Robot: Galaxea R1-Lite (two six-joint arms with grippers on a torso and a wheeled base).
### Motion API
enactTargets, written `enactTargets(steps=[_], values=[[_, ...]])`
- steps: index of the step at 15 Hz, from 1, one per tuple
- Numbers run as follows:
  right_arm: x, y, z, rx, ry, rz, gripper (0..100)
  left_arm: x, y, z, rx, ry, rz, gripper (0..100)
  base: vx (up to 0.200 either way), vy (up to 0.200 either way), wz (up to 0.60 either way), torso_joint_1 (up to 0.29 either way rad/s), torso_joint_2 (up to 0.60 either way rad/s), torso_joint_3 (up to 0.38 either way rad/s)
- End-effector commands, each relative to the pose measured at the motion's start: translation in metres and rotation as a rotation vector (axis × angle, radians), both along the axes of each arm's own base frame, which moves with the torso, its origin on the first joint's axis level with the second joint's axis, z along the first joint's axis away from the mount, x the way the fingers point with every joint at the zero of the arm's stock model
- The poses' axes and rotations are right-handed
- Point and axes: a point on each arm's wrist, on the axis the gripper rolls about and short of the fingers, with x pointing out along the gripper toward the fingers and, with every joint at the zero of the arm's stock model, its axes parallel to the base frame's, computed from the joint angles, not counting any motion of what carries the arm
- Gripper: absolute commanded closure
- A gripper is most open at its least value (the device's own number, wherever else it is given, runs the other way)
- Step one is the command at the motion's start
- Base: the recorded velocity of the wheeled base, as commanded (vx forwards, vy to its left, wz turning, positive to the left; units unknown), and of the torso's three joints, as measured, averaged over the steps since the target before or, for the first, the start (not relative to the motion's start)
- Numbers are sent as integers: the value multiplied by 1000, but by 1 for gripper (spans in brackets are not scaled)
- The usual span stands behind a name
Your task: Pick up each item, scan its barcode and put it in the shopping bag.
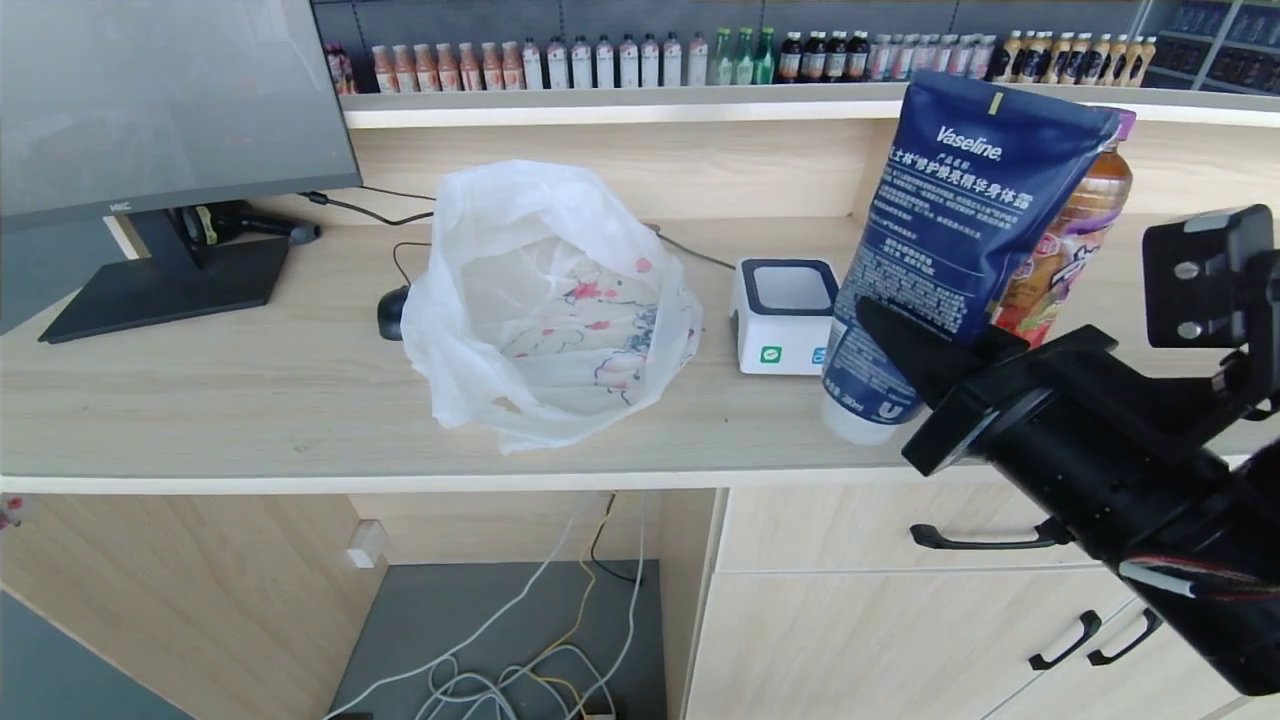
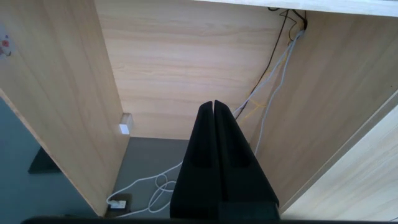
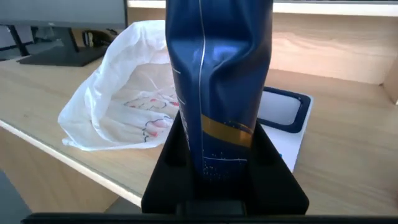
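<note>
Head view: the right gripper [image 1: 930, 340] pinches a dark blue pouch [image 1: 960, 230] near its lower end, one black finger across the printed face and the other hidden behind it. The pouch stands tilted just right of the white scanner [image 1: 785, 310], its white cap end down over the wooden counter [image 1: 250, 400] and its crimped top leaning away to the right. Whether the cap touches the counter cannot be told. Behind the pouch, farther right of the scanner, stands a bottle [image 1: 1085, 230] with a purple cap and amber drink, mostly hidden.

Just left of the scanner sits the shopping bag [image 1: 550, 300], thin white plastic with red and blue print, its mouth open toward the front. A black mouse [image 1: 392, 312] lies against the bag's far side from the scanner. Well left of the scanner a dark monitor [image 1: 160, 90] stands on its base. Behind the scanner, on a raised shelf, runs a row of drink bottles [image 1: 700, 60]. Below and right of the scanner are drawers [image 1: 900, 600] with black handles; below and left of it, loose cables [image 1: 520, 650] hang into an open recess.

The right wrist view shows the right gripper [image 3: 221, 134] clamped on both sides of the pouch [image 3: 217, 62], with the bag [image 3: 124, 106] and scanner [image 3: 283, 112] beyond.

In the left wrist view the left gripper [image 2: 214, 109] has its black fingers pressed together, holding nothing, before wooden panels and cables [image 2: 273, 74].
</note>
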Motion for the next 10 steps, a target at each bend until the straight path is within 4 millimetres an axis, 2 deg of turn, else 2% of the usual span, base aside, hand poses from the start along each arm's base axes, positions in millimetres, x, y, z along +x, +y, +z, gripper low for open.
enactTargets(steps=[1, 3, 4, 8, 10], values=[[-4, -1, 2, -46, -39, 14, 100, 0, 0, 0, 0, 0, 0, 100, 0, 0, 0, 0, 0, 0], [1, 3, 8, -50, -65, 10, 100, 0, 0, 0, 0, 0, 0, 100, 0, 0, 0, 0, 0, 0], [9, 6, 15, -53, -95, -17, 100, 0, 0, 0, 0, 0, 0, 100, 0, 0, 0, 0, 0, 0], [30, 24, 43, -281, -366, -97, 100, 0, 0, 0, 0, 0, 0, 100, 0, 0, 0, 0, 0, 0], [37, 29, 43, -398, -462, -101, 100, 0, 0, 0, 0, 0, 0, 100, 0, 0, 0, 0, 0, 0]])
